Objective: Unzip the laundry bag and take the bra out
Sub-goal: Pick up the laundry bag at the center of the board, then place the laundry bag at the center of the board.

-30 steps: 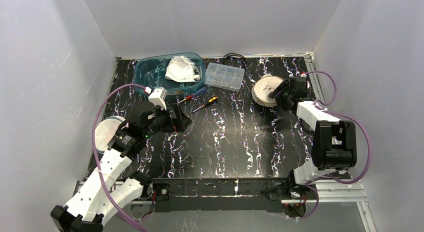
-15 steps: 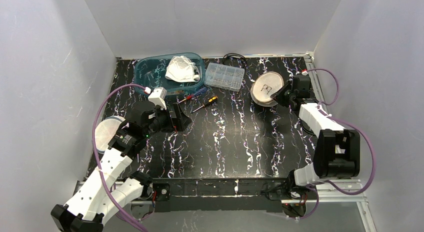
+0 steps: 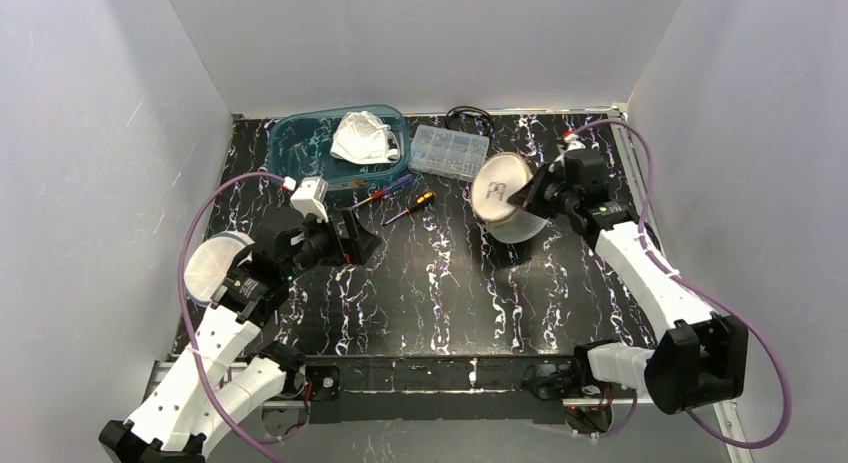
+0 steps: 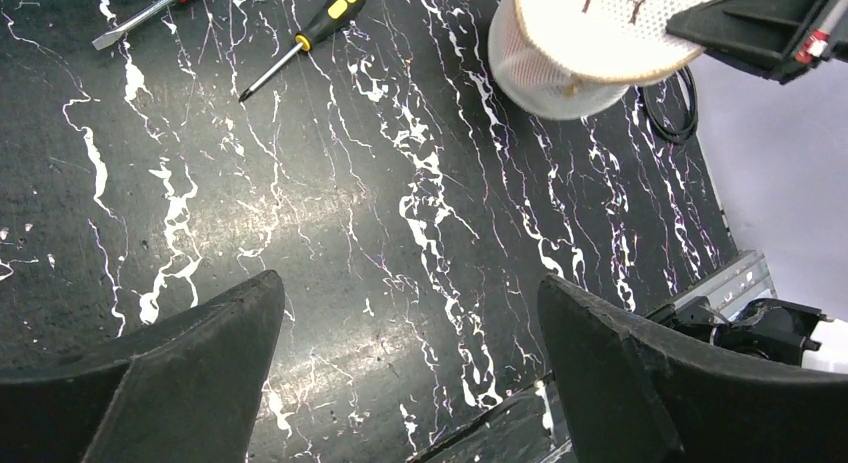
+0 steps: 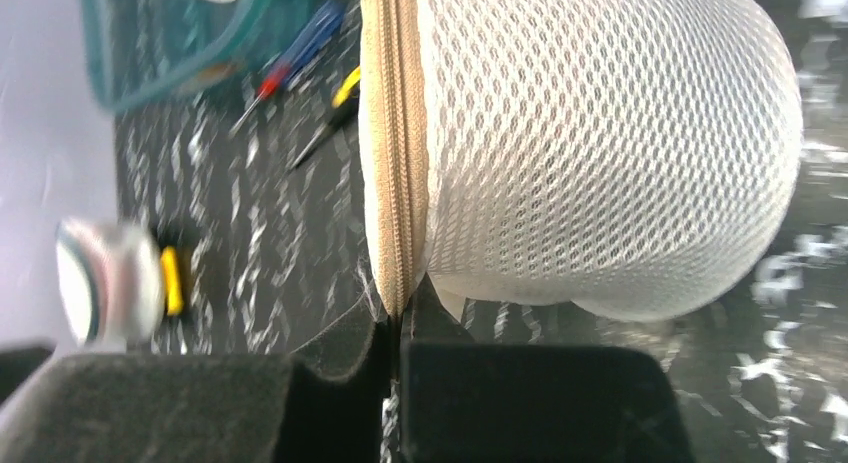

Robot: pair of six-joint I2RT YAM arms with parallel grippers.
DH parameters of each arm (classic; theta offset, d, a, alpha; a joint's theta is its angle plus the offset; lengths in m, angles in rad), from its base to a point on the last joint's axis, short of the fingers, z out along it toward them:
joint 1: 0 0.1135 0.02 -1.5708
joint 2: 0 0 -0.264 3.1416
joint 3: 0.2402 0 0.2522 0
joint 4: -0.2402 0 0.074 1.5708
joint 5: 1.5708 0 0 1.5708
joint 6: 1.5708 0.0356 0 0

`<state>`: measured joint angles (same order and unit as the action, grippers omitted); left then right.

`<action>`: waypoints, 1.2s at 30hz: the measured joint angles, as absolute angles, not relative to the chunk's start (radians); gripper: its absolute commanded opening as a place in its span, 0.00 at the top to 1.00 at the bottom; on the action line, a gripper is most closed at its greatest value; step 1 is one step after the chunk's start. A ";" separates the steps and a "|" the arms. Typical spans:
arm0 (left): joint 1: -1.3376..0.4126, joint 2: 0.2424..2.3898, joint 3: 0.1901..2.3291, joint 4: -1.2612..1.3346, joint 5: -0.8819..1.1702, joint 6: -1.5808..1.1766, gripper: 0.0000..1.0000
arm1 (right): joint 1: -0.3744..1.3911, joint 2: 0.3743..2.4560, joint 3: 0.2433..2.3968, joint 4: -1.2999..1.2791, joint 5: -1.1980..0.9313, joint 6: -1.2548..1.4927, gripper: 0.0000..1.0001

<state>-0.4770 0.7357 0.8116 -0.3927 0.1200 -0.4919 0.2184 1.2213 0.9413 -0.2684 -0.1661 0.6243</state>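
Observation:
The laundry bag (image 3: pixel 503 197) is a round white mesh drum with a tan zipper rim and a flat top panel. It hangs tilted above the table, right of centre. My right gripper (image 3: pixel 528 190) is shut on the zipper rim; in the right wrist view the fingers (image 5: pixel 395 323) pinch the tan zipper band (image 5: pixel 398 133) with the mesh body (image 5: pixel 600 153) to the right. The zipper looks closed along the visible stretch. The bra is hidden from view. My left gripper (image 3: pixel 362 241) hovers open over bare tabletop (image 4: pixel 410 293), well left of the bag (image 4: pixel 575 43).
A teal tub (image 3: pixel 300 143) holding a white crumpled item (image 3: pixel 362 138) stands at the back left, with a clear parts box (image 3: pixel 450 150) beside it. Two screwdrivers (image 3: pixel 410 207) lie in front. There is a black cable (image 3: pixel 470 113) at the back and a round white disc (image 3: pixel 210 268) by the left arm.
My right gripper closed on the bag's rim, lifted it and carried it left toward the middle, tipping it. The left arm shifted only slightly.

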 measured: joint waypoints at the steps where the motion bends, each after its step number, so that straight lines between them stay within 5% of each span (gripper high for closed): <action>1: -0.477 0.731 0.809 -0.391 0.120 -0.492 0.04 | 0.256 1.211 0.955 -0.289 -0.179 0.614 0.99; 13: -0.477 0.644 0.714 -0.325 0.142 -0.567 0.02 | 0.563 1.052 0.870 -0.211 -0.419 0.669 0.99; 23: -0.477 0.634 0.491 -0.145 0.326 -0.742 0.02 | 0.612 0.985 0.471 0.133 -0.473 0.949 0.99; 36: -0.498 0.774 0.386 0.097 0.386 -0.934 0.06 | 0.625 0.934 0.313 0.358 -0.398 1.138 0.99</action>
